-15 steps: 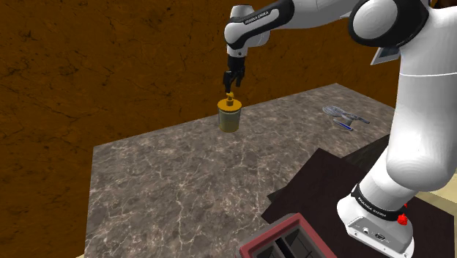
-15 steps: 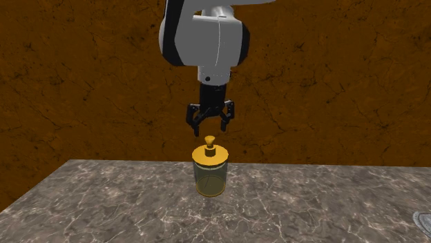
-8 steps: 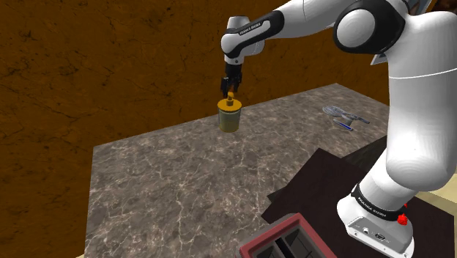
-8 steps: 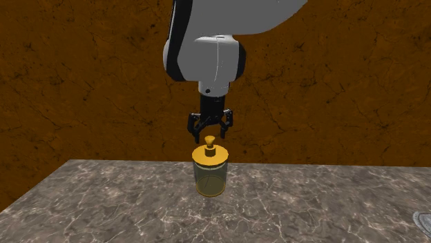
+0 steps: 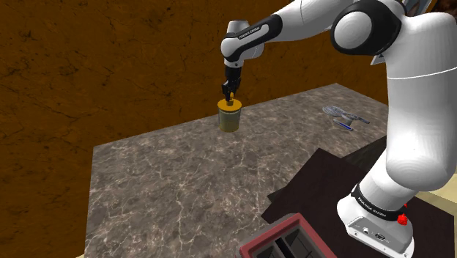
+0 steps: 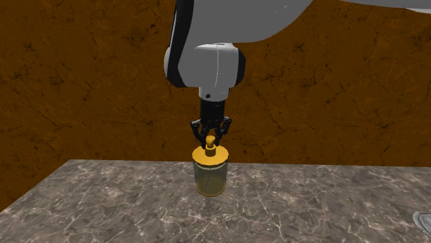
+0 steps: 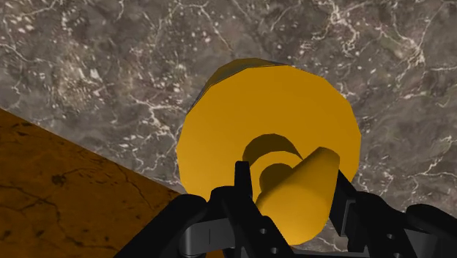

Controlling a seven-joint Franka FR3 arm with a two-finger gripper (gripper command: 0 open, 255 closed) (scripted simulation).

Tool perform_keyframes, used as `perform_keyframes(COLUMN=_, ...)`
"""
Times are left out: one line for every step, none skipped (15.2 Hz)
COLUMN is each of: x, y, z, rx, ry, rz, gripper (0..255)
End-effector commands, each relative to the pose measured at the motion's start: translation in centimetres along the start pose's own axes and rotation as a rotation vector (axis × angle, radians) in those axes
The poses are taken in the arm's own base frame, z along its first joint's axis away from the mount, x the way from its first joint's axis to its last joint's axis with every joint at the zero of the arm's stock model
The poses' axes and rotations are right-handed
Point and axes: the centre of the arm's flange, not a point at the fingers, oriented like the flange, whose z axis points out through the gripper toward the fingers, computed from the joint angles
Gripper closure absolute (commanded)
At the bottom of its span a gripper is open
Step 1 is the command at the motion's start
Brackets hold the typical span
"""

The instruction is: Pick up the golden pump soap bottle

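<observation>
Wrist view shows your gripper (image 7: pixel 289 179) clamped on the soap bottle (image 7: pixel 220 139) by its pump (image 7: pixel 293 209), so lift slowly, straight up, without tilting it.

Soap bottle (image 6: pixel 209 171): I see a golden-orange cap and pump, translucent olive-yellow body.
Counter (image 5: pixel 183 183): I read grey-brown marble with white veins.
Wall (image 5: pixel 88 66): mottled brown, dark cracks.
Gripper (image 6: pixel 210 139): all black.
Arm (image 5: pixel 414 95): white, dark joints.
</observation>
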Motion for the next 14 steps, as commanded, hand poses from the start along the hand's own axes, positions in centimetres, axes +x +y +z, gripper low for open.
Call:
perform_keyframes(x=0.0, y=0.0, z=0.0, rx=0.0, ry=-0.001, rz=0.0, gripper=255)
perform_keyframes(x=0.0, y=0.0, z=0.0, rx=0.0, ry=-0.001, rz=0.0, gripper=255)
perform_keyframes(x=0.0, y=0.0, z=0.0, rx=0.0, ry=-0.001, rz=0.0, gripper=255)
perform_keyframes(x=0.0, y=0.0, z=0.0, rx=0.0, ry=-0.001, rz=0.0, gripper=255)
perform_keyframes(x=0.0, y=-0.1, z=0.0, rx=0.0, ry=-0.001, rz=0.0, gripper=255)
perform_keyframes(x=0.0, y=-0.1, z=-0.5, rx=0.0, ry=-0.001, rz=0.0, gripper=255)
perform_keyframes(x=0.1, y=-0.1, z=-1.0, rx=0.0, ry=-0.001, rz=0.0, gripper=255)
perform_keyframes(x=0.1, y=-0.2, z=-1.5, rx=0.0, ry=-0.001, rz=0.0, gripper=255)
perform_keyframes(x=0.1, y=-0.2, z=-2.1, rx=0.0, ry=-0.001, rz=0.0, gripper=255)
perform_keyframes(x=0.1, y=-0.2, z=-2.6, rx=0.0, ry=-0.001, rz=0.0, gripper=255)
perform_keyframes(x=0.2, y=-0.2, z=-3.1, rx=0.0, ry=-0.001, rz=0.0, gripper=255)
perform_keyframes(x=0.2, y=-0.3, z=-3.7, rx=0.0, ry=-0.001, rz=0.0, gripper=255)
perform_keyframes(x=0.2, y=-0.3, z=-4.2, rx=0.0, ry=-0.001, rz=0.0, gripper=255)
perform_keyframes(x=0.2, y=-0.3, z=-4.7, rx=0.0, ry=-0.001, rz=0.0, gripper=255)
